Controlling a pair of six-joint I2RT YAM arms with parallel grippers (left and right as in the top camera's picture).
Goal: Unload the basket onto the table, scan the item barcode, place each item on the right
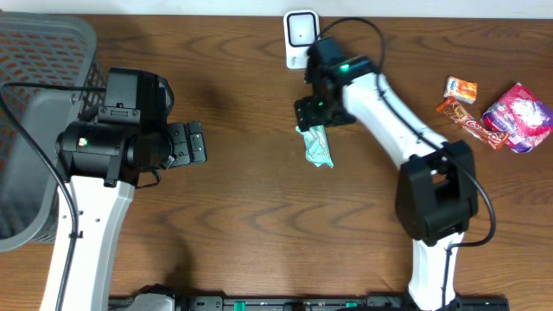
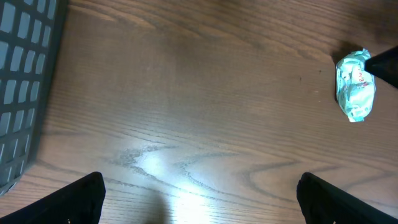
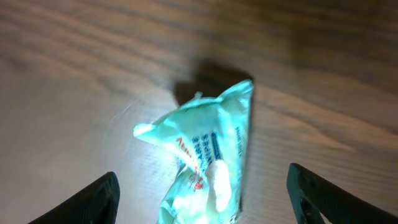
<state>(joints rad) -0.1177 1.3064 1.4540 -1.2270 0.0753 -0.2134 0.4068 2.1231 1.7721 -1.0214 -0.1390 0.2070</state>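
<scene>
The item, a crumpled teal packet (image 1: 318, 147), lies on the wooden table just below the white scanner (image 1: 300, 36). My right gripper (image 1: 315, 117) hovers over the packet's upper end. In the right wrist view the packet (image 3: 208, 143) sits between the two wide-apart fingers of that gripper (image 3: 202, 186), and neither finger touches it. My left gripper (image 1: 197, 142) is at the left-centre of the table, open with nothing in it (image 2: 199, 190). Its camera shows the packet (image 2: 355, 85) far off at the upper right.
A grey mesh basket (image 1: 34, 52) stands at the left edge, also seen in the left wrist view (image 2: 25, 74). At the right lie an orange packet (image 1: 460, 88), a red bar wrapper (image 1: 471, 123) and a pink pouch (image 1: 518, 117).
</scene>
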